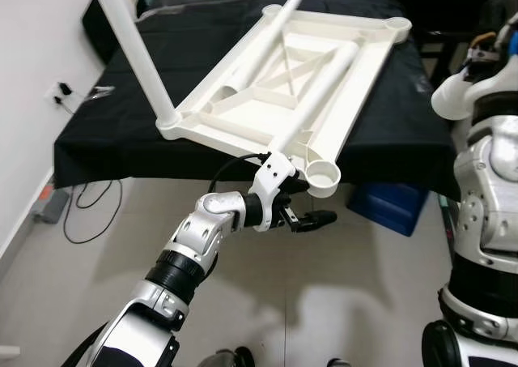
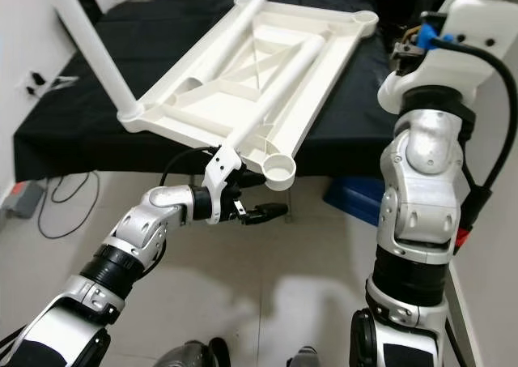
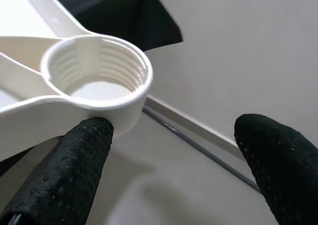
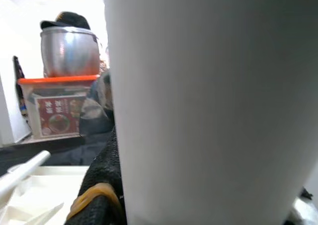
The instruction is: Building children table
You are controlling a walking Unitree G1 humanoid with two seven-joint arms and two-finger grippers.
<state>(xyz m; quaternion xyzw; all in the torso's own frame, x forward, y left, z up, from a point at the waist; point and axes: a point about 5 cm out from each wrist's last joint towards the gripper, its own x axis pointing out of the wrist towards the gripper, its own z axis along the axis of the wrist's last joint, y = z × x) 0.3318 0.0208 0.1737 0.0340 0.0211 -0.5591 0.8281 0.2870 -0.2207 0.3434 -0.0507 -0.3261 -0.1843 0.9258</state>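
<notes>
A white plastic tabletop lies upside down on a black-clothed table. One white leg stands screwed into its left corner. Two loose legs lie across its ribs. The near corner's threaded socket is empty and juts past the table edge. My left gripper is open just under that socket, with one finger right below the socket wall. My right arm is raised at the right. In the right wrist view a white tube sits close between the fingers.
A blue box sits on the floor under the table's right side. Cables and a wall socket are at the left. Pale floor lies below my left arm. A metal pot on a labelled box stands beyond the table.
</notes>
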